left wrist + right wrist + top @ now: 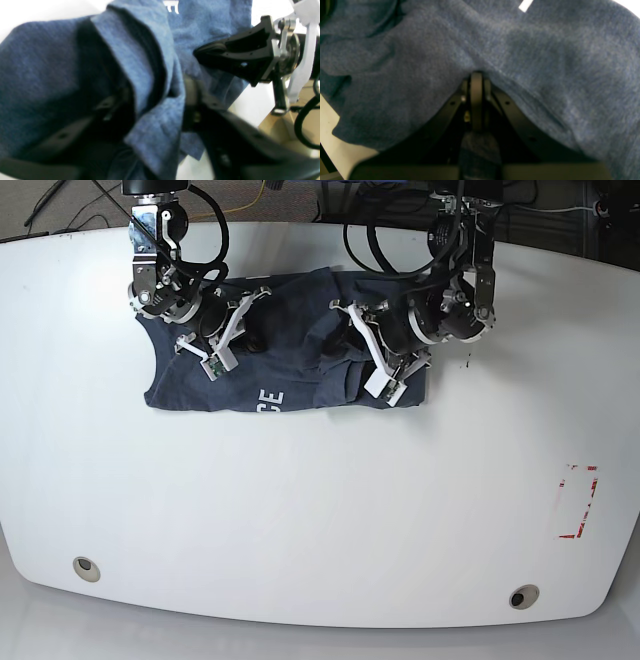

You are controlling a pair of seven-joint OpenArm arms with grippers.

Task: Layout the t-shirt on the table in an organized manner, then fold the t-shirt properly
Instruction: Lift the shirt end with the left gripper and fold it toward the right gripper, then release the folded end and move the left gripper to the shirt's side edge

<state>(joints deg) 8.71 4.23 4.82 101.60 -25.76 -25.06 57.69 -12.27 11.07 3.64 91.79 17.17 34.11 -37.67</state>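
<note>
The t-shirt (285, 385) lies bunched at the desk's (320, 510) twelve o'clock edge, with white letters showing along its near hem. The right gripper (476, 80) is clamped on a fold of its cloth. The left gripper (160, 100), at the shirt's three o'clock end, has its jaws parted with cloth draped between them.

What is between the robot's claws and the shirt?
Nothing visible. Both claws are already on the dark navy-grey cotton t-shirt: the right claw is pinched shut on a fold, and cloth lies between the left claw's fingers.
</note>
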